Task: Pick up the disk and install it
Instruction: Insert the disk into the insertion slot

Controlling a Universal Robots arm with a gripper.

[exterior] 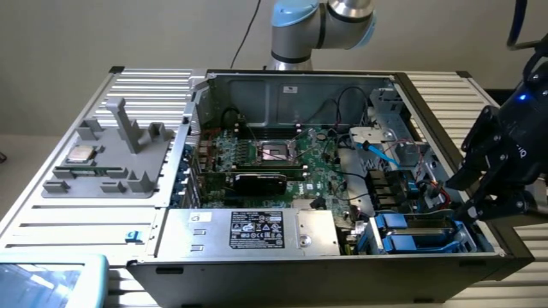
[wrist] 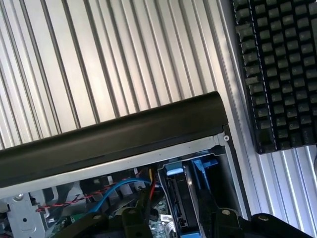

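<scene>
1. Gripper (exterior: 469, 215): black, nearest the wrist lens, over the case's corner bay; we cannot tell whether it grips anything.
2. Table (exterior: 145, 86): ribbed metal.
3. Computer case (exterior: 299, 276): open, on the table.
4. Disk (wrist: 181, 198): we see it blue-bracketed, on edge in that bay.

Premises: a robotics laboratory or test cell, not a home or a shop.

Grounds:
- A grey-and-blue industrial robot arm (exterior: 321, 25) stands at the far side of a counter (exterior: 154, 83) built of ribbed aluminium profile.
- On the counter lies a desktop computer case (exterior: 283, 102), open at the top, with its motherboard (exterior: 256, 144) and a silver power-supply box (exterior: 256, 231) exposed.
- Beside the case, to the exterior view's left, a grey moulded fixture (exterior: 115, 163) carries a small square silver chip (exterior: 81, 154).
- The wall (exterior: 102, 32) behind is plain, with one black cable (exterior: 248, 32) running up it.
</scene>
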